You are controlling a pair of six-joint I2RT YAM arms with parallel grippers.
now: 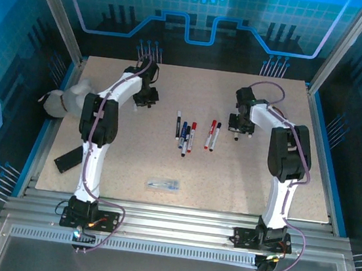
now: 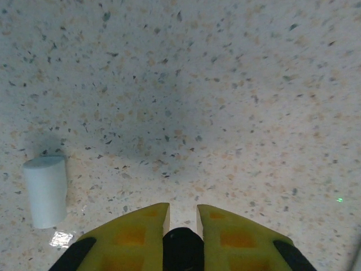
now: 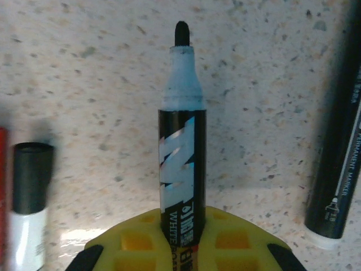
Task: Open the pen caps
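- While the right gripper [image 3: 183,228] hangs over the desk [image 1: 261,178], its jaws are clamped on the black barrel of the held pen [image 3: 181,158].
- The held pen is uncapped: its white collar and black nib are bare and point away from the jaws, just above the desk surface.
- On the wrist camera's left side, a black-capped pen [image 3: 31,192] with a white barrel lies on the desk; a black marker [image 3: 338,152] lies on the right side. Both are apart from the held pen.
- In the overhead view, the right gripper [image 1: 238,129] sits just right of the pair of pens, one red-ended and one black-ended.
- The larger cluster of pens [image 1: 184,134] lies left of that pair, near mid-desk.
- The left gripper [image 1: 147,97] is left of mid-desk, a short way left of the larger cluster.
- The left gripper [image 2: 183,217] jaws stand close together, with a narrow gap and a dark shape between them; whether they grip anything cannot be told.
- A white cap [image 2: 45,191] lies on its side on the desk, left of those jaws and not touching them.
- A clear wrapper [image 1: 163,184] lies near the front edge.
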